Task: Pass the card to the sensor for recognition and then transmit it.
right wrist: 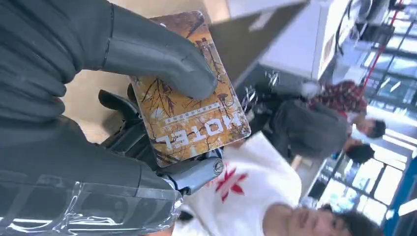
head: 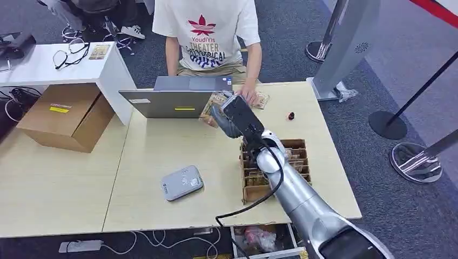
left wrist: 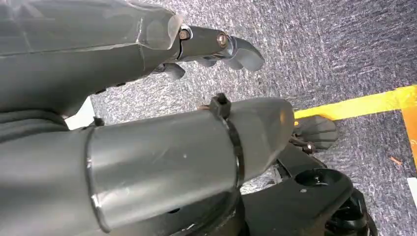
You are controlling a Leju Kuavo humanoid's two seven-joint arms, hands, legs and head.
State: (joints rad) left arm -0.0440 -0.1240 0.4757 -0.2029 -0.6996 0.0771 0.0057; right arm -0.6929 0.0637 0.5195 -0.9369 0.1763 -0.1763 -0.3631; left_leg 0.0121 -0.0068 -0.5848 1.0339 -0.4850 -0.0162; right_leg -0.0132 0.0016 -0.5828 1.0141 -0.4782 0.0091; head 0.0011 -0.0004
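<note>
Reaching fwd over the far part of the wooden table (head: 162, 145), the right hand (head: 233, 116) is seen raised above the tabletop, just in front of the open laptop (head: 175, 97). A hotel key card (right wrist: 189, 103) w/ an autumn-tree print and the word "HOTEL" is pinched in it: the thick thumb (right wrist: 157, 54) is pressed on the card's printed face, darker fingers (right wrist: 123, 130) are set behind it. In the head view the card (head: 211, 107) is seen sticking out from the hand toward the laptop, held in the air, not touching the table.

A grey card reader (head: 182, 182) is laid flat on the table, nearer the robot and well apart from the hand. A wooden card box (head: 275, 170) w/ slotted compartments, cards standing in them, is placed on the table's right part, partly covered by the right forearm.

A person in a white printed T-shirt (head: 205, 29) is seated at the far edge; the person's hand (head: 249, 96) is rested on another card lying on the table, just beside the robot's hand.

The left hand (left wrist: 216, 46) is shown by its wrist cam above grey carpet (left wrist: 334, 44), fingers loosely apart, nothing held. A yellow floor stripe (left wrist: 354, 104) is seen nearby
</note>
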